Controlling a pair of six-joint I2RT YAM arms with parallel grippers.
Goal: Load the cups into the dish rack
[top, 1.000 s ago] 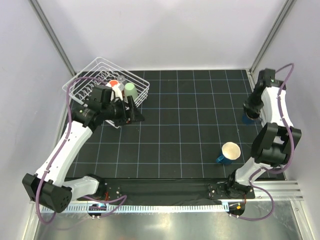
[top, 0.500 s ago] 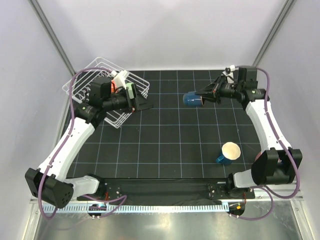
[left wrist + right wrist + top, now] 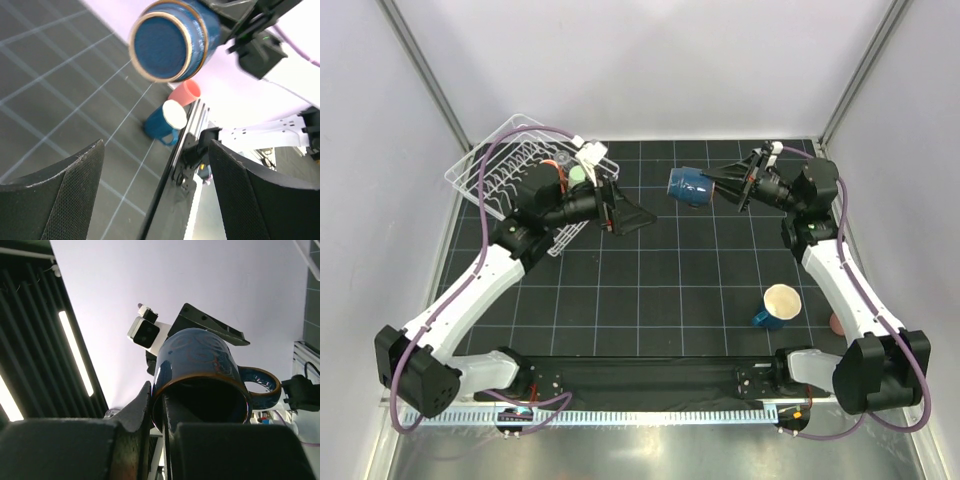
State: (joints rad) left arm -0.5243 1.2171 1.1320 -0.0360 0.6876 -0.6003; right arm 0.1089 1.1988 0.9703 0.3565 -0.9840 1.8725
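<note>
**Right gripper holds a blue mug in the air; left gripper gapes near it**

The right gripper (image 3: 159,410) is pinched on the wall of a blue mug (image 3: 688,187). In its wrist view 1 finger sits inside the rim and 1 outside, and the handle sticks out to the right. The mug lies on its side above the far middle of the black gridded mat (image 3: 660,290), touching nothing else. Its base is turned toward the left arm and its mouth toward the right wrist.

The left gripper (image 3: 625,215) stands wide, with nothing between its 2 fingers (image 3: 65,190). It is near the mug's base but apart from it. Its own camera shows the round blue base high in the picture, above the gap between the fingers.

A second blue mug (image 3: 778,305), cream inside, stands upright on the mat near the right arm's base. A pink cup (image 3: 836,323) sits just beside it, toward the right edge. Both also show in the left wrist view, below the held mug.

The white wire dish rack (image 3: 495,170) sits at the far left corner, behind the left arm. A pale green cup (image 3: 577,172) shows at its right end, mostly hidden by the arm and its cable.
</note>
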